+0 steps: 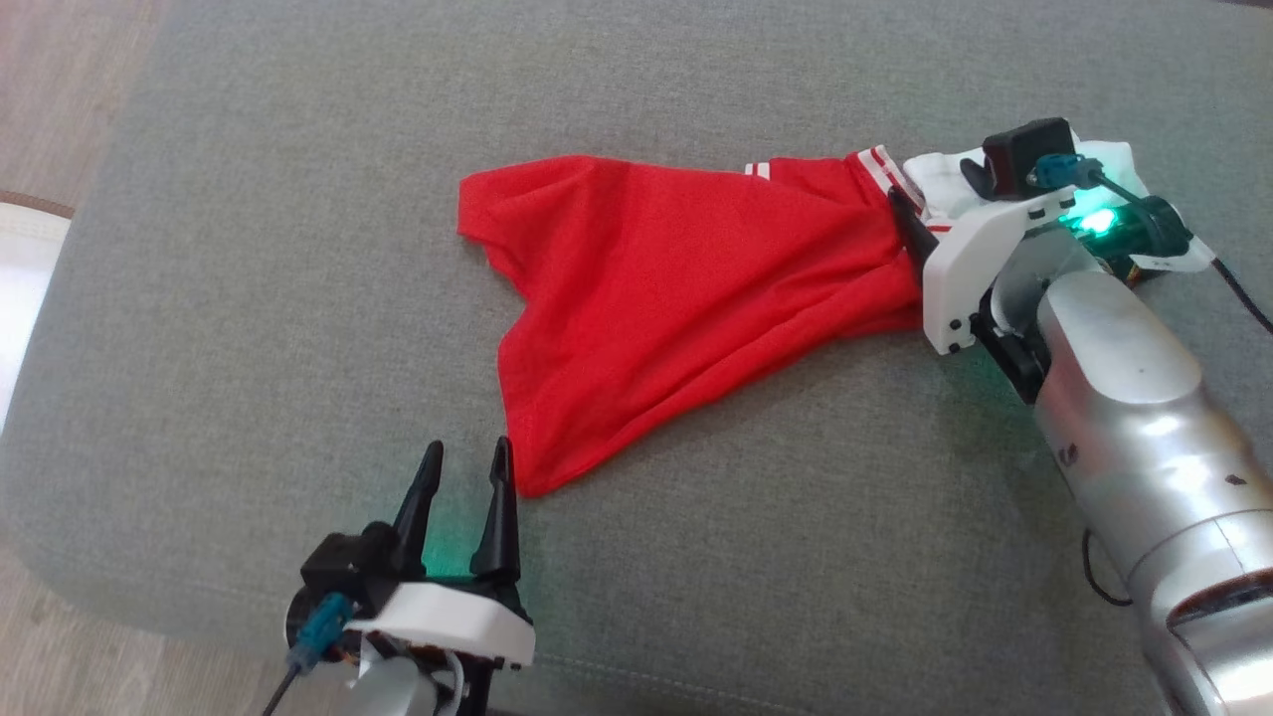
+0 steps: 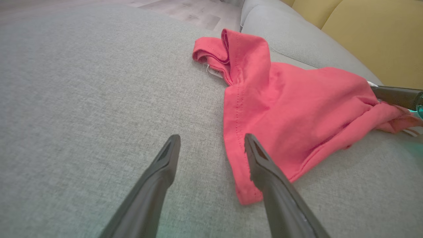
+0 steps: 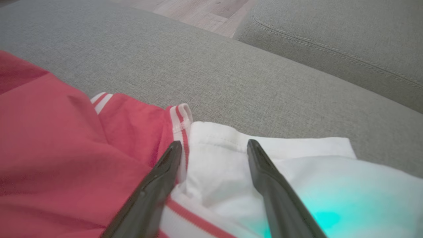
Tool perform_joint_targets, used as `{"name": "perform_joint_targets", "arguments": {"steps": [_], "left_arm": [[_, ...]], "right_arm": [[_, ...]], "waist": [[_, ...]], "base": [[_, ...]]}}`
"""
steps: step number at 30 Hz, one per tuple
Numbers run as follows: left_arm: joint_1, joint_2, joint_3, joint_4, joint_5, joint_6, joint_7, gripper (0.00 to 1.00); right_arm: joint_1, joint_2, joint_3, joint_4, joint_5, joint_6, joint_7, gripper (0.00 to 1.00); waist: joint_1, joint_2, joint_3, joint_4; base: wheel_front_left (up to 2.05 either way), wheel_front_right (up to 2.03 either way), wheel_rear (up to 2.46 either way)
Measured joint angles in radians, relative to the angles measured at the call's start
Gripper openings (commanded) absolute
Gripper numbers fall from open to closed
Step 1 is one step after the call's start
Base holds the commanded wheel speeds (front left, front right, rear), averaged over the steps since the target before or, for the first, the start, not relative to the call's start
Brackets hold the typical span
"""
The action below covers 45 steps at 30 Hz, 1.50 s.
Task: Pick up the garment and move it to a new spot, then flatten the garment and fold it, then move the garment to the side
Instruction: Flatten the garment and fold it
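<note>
The garment [image 1: 676, 288] is red with a white part and red-and-white striped trim, lying crumpled on the grey cushion [image 1: 249, 298]. My left gripper [image 1: 465, 459] is open at the cushion's near edge, its right fingertip just beside the garment's lower corner [image 2: 246, 195]. In the left wrist view the left gripper [image 2: 212, 140] has cushion and the garment's edge between its fingers. My right gripper [image 1: 935, 194] is open over the garment's right end. In the right wrist view the right gripper [image 3: 214, 145] straddles the white fabric [image 3: 218, 172], its left finger by the striped trim [image 3: 181, 122].
Wooden floor [image 1: 60, 80] lies beyond the cushion's left edge, with a white object [image 1: 20, 278] there. A second grey cushion [image 3: 330, 29] adjoins the far side, and a yellow backrest [image 2: 373, 33] rises behind it. A black cable [image 1: 1243, 293] trails from my right wrist.
</note>
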Motion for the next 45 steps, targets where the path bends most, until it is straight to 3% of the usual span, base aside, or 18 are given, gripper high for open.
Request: {"name": "perform_joint_targets", "arguments": {"steps": [1,2,3,4,5,18,24,25,30,31,32,33,37,41,45], "left_arm": [[-0.003,0.0,0.0,0.0,0.0,0.0,0.0,1.0],[-0.006,0.0,0.001,-0.002,0.0,0.0,0.0,1.0],[-0.007,0.0,0.001,-0.004,0.0,0.0,0.0,1.0],[-0.007,0.0,0.0,-0.006,-0.003,0.0,0.0,1.0],[-0.007,0.0,0.0,-0.007,-0.008,0.0,0.0,1.0],[-0.006,0.0,0.013,0.0,-0.004,-0.001,0.0,1.0],[0.005,0.0,0.046,0.016,0.024,-0.012,0.0,1.0],[0.005,0.0,0.046,0.016,0.024,-0.012,0.0,1.0],[0.033,0.0,0.067,0.027,0.048,-0.018,0.0,1.0],[0.036,0.0,0.073,0.03,0.049,-0.019,0.0,1.0],[0.036,0.0,0.079,0.034,0.05,-0.019,0.0,1.0],[0.036,0.0,0.081,0.038,0.056,-0.019,0.0,1.0],[0.037,0.0,0.086,0.049,0.065,-0.027,0.0,1.0],[0.036,0.0,0.086,0.049,0.065,-0.032,0.0,1.0],[0.036,0.0,0.08,0.049,0.065,-0.032,0.0,1.0]], "right_arm": [[-0.004,0.001,-0.001,0.006,-0.002,0.0,-0.007,0.79],[-0.007,0.003,-0.002,0.013,-0.003,0.0,-0.013,0.79],[-0.011,0.005,-0.002,0.018,-0.006,0.0,-0.019,0.46],[-0.014,0.008,-0.005,0.021,-0.007,0.0,-0.031,0.32],[-0.016,0.01,-0.005,0.026,-0.007,0.0,-0.039,0.0],[-0.004,0.037,-0.116,-0.004,0.029,0.0,-0.291,0.0],[0.187,0.059,-0.285,-0.273,0.054,0.0,-0.301,0.0],[0.187,0.059,-0.285,-0.273,0.054,0.0,-0.301,0.0],[0.446,0.086,-0.435,-0.49,0.056,0.0,-0.301,0.02],[0.489,0.086,-0.442,-0.51,0.065,0.0,-0.301,0.17],[0.528,0.086,-0.444,-0.52,0.097,0.0,-0.301,0.43],[0.564,0.086,-0.443,-0.518,0.125,0.0,-0.301,1.0],[0.657,0.1,-0.459,-0.516,0.14,0.0,-0.301,1.0],[0.654,0.101,-0.464,-0.576,0.059,0.0,-0.301,1.0],[0.602,0.1,-0.383,-0.583,-0.012,0.0,-0.301,1.0]], "waist": [[0.0,0.0,0.002,-0.001],[-0.0001,0.0,0.004,-0.003],[-0.0001,0.0,0.006,-0.005],[0.0,0.0,0.007,-0.006],[-0.0001,0.0,0.009,-0.008],[-0.0002,0.0,-0.026,-0.053],[-0.0002,0.0,-0.064,-0.115],[-0.0002,0.0,-0.064,-0.115],[-0.0003,0.0,-0.089,-0.185],[-0.0003,0.0,-0.093,-0.198],[-0.0003,0.0,-0.096,-0.212],[-0.0003,0.0,-0.1,-0.225],[-0.0003,0.0,-0.112,-0.272],[-0.0003,0.0,-0.111,-0.293],[-0.0002,0.0,-0.106,-0.284]], "base": [[0.0,0.0,0.0],[0.0,0.0,0.0],[0.0,0.0,0.0],[0.0,0.0,0.0],[0.0,0.0,0.0],[0.0,0.0,0.0],[0.0,0.0,0.0],[0.0,0.0,0.0],[0.0,0.0,0.0],[0.0,0.0,0.0],[0.0,0.0,0.0],[0.0,0.0,0.0],[0.0,0.0,0.0],[0.0,0.0,0.0],[0.0,0.0,0.0]]}}
